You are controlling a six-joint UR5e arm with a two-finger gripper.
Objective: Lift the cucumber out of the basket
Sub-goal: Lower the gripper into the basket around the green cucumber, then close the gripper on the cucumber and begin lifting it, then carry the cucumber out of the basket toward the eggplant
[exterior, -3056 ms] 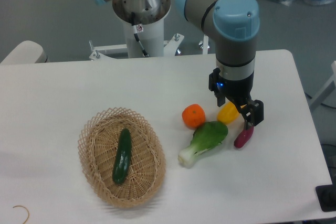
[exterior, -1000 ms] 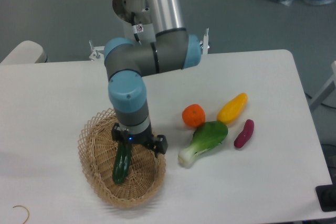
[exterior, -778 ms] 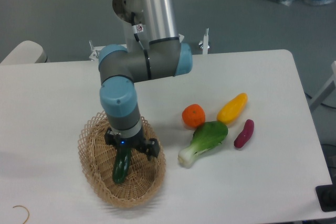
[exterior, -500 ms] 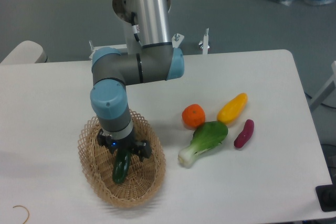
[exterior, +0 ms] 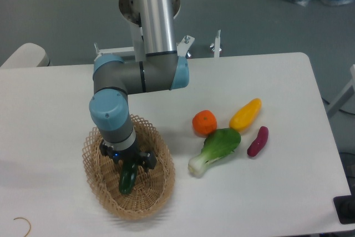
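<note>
The tan wicker basket point(exterior: 150, 195) sits at the front left of the table. Inside it lies the dark green cucumber point(exterior: 128, 180), of which only the near end shows. My gripper point(exterior: 128, 162) points straight down over the cucumber's middle, its fingers spread to either side of it. The jaws look open around the cucumber, and the wrist hides the far half of it. Whether the fingers touch the cucumber is not visible.
An orange point(exterior: 204, 122), a bok choy point(exterior: 216, 149), a yellow pepper point(exterior: 245, 114) and a purple eggplant point(exterior: 257, 140) lie to the right of the basket. The arm's base point(exterior: 150, 4) stands at the table's back edge. A thin hook-shaped wire point(exterior: 22, 226) lies at front left.
The arm swung from the right side of the table over to the basket and has lowered onto the cucumber, sliding slightly left and down in the last second.
</note>
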